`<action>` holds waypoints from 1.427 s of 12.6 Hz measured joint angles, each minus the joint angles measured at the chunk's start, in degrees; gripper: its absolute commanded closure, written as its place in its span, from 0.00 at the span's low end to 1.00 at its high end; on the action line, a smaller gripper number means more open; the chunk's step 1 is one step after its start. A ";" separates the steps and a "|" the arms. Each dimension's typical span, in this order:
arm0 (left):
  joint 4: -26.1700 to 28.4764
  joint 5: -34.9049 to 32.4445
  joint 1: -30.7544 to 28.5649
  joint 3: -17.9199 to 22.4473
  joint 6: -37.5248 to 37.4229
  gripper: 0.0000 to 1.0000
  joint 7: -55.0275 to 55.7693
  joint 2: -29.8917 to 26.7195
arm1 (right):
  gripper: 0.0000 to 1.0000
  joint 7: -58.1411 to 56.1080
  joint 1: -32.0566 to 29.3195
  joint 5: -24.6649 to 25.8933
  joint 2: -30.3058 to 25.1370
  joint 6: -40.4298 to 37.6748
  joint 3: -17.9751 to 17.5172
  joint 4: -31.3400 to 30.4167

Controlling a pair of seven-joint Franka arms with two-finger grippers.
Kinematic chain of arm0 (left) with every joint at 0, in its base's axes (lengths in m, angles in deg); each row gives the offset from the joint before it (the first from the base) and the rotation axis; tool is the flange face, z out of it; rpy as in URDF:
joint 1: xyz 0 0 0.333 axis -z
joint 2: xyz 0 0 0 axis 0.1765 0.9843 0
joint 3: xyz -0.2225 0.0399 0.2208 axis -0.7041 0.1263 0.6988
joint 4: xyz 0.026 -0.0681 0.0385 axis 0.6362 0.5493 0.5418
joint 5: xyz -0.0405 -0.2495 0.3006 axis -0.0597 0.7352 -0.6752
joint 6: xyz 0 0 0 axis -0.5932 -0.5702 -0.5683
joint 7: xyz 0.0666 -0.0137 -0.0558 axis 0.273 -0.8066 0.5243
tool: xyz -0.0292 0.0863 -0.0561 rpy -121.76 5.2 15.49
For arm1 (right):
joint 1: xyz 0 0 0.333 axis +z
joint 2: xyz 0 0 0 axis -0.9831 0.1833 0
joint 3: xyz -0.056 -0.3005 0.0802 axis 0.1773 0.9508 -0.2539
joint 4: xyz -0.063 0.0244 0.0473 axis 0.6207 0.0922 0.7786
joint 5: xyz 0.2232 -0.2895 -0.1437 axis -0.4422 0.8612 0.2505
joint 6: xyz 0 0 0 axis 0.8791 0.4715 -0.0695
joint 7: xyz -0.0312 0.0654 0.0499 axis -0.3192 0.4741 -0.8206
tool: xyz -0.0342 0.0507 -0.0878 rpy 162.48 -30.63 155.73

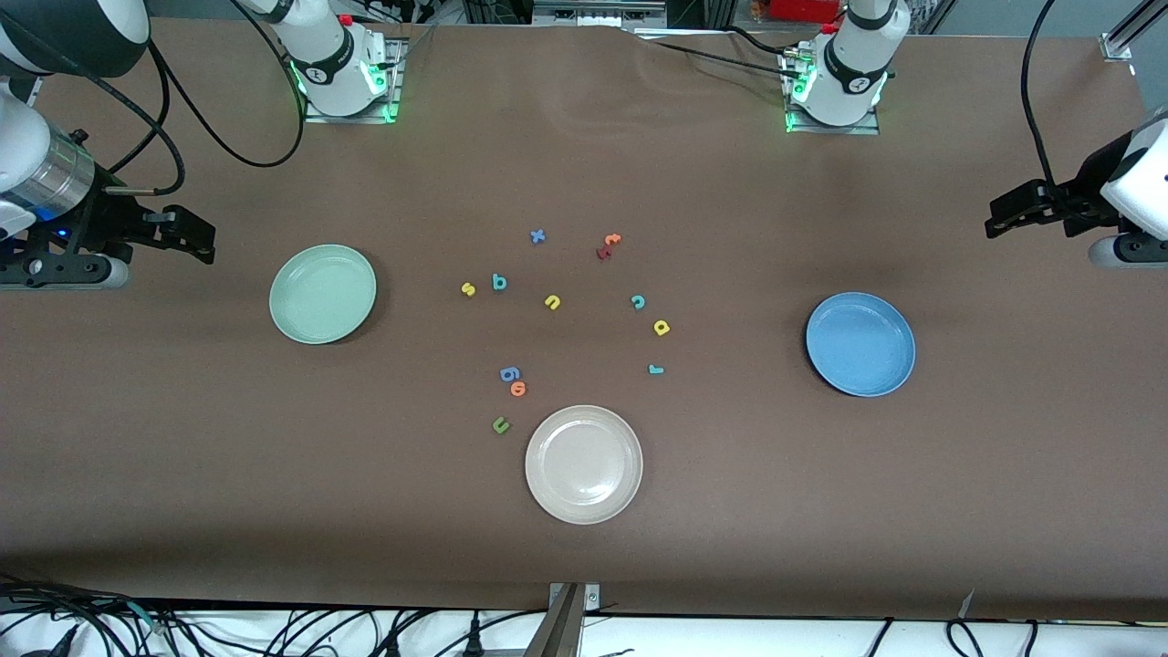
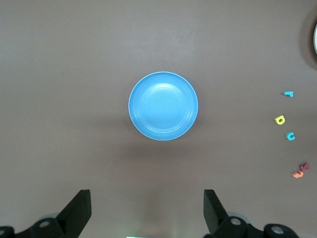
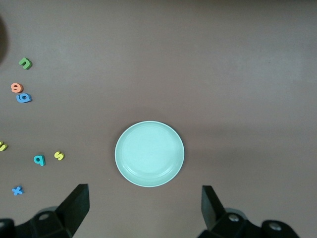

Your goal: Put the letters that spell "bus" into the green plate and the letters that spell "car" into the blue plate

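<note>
The green plate (image 1: 322,293) lies toward the right arm's end, the blue plate (image 1: 860,343) toward the left arm's end. Between them on the table lie the yellow "s" (image 1: 468,289), teal "b" (image 1: 499,282) and yellow "u" (image 1: 552,302), then the teal "c" (image 1: 639,302), yellow "a" (image 1: 662,328) and teal "r" (image 1: 656,370). My right gripper (image 1: 203,239) hangs open and empty outside the green plate (image 3: 149,153). My left gripper (image 1: 999,219) hangs open and empty outside the blue plate (image 2: 163,105). Both plates are empty.
A beige-white plate (image 1: 583,464) sits nearest the front camera. Beside it lie a green "u" (image 1: 500,424), orange "e" (image 1: 518,389) and blue "g" (image 1: 509,373). A blue "x" (image 1: 537,236), orange "t" (image 1: 611,240) and a dark red letter (image 1: 603,253) lie nearer the bases.
</note>
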 measured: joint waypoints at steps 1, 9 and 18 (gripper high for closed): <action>0.00 0.00 0.00 0.00 0.00 0.00 0.00 0.00 | 0.00 0.00 0.00 -0.10 -0.01 0.06 -0.08 0.00; 0.00 0.00 0.00 0.00 0.00 0.00 0.00 0.00 | 0.00 0.05 0.05 -2.16 -0.34 0.22 -0.19 0.01; 0.00 0.00 0.00 -0.01 0.00 0.00 0.00 0.01 | 0.00 0.05 -0.04 -2.16 -0.29 0.17 -0.04 -0.03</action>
